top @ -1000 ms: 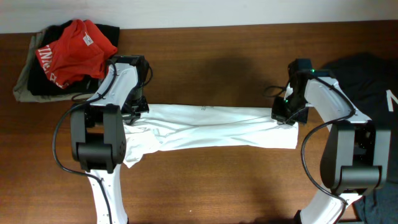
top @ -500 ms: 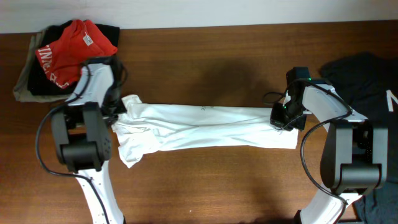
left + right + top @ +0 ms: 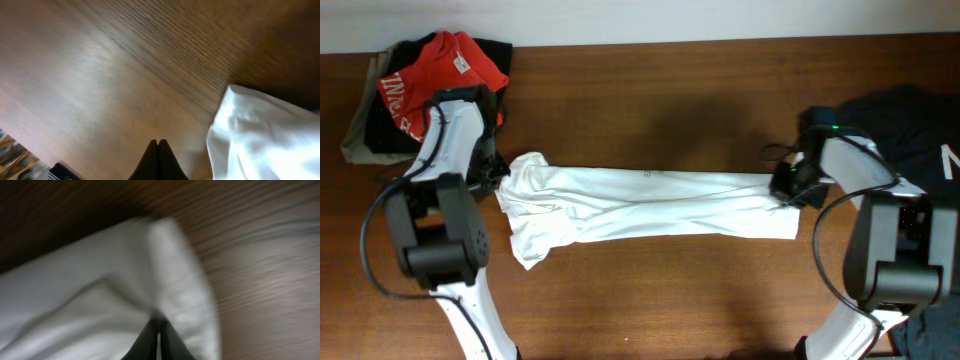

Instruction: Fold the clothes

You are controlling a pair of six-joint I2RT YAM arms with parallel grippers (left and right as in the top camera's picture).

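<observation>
The clothes, a white T-shirt [image 3: 650, 205], lie as a long narrow strip across the middle of the wooden table, bunched at the left end. Just off that bunched end, my left gripper [image 3: 497, 178] is shut and empty over bare wood [image 3: 158, 141], with the shirt's edge [image 3: 265, 135] to its right. At the strip's upper right corner sits my right gripper [image 3: 786, 189]. Its fingers stand almost together with only a slit between them, the tips [image 3: 159, 322] empty over the white cloth [image 3: 100, 290].
A red garment [image 3: 440, 70] lies on a pile of dark clothes at the back left, close behind my left arm. A black garment [image 3: 910, 130] lies at the right edge beside my right arm. Bare wood shows in front of and behind the strip.
My left gripper has swung left off the shirt, leaving that end bunched up and further left. My right gripper has shifted slightly right at the other end.
</observation>
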